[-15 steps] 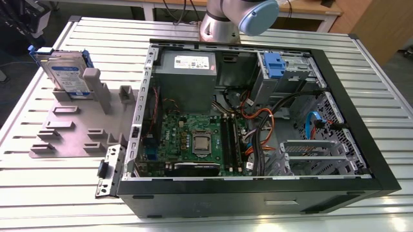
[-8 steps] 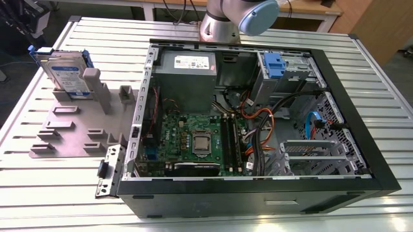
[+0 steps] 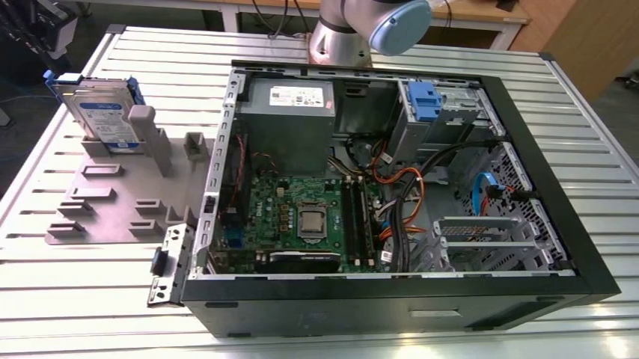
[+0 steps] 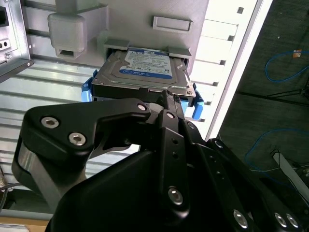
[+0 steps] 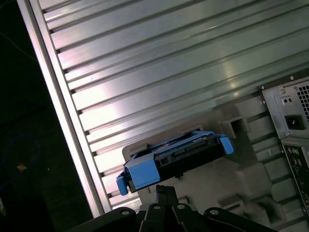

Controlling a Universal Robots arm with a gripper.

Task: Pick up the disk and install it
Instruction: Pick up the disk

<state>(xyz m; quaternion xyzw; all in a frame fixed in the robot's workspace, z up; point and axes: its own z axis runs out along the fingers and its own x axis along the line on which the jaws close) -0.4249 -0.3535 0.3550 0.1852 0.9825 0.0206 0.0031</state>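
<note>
The disk (image 3: 100, 112) stands on edge in a slot of a grey holder plate (image 3: 120, 198) at the exterior view's left, its white-and-blue label facing out and a blue carrier frame round its edges. In both wrist views the disk (image 4: 145, 72) (image 5: 176, 157) lies just beyond the tips of my gripper (image 4: 169, 99) (image 5: 163, 191). The black fingers are pressed together with nothing between them. They are close to the disk's near edge but apart from it.
An open computer case (image 3: 399, 187) takes up the middle of the slatted metal table (image 3: 60, 299). It holds a motherboard, cables and a drive cage with a blue latch (image 3: 424, 101). The table's edge (image 5: 58, 121) runs close by the holder, with dark floor past it.
</note>
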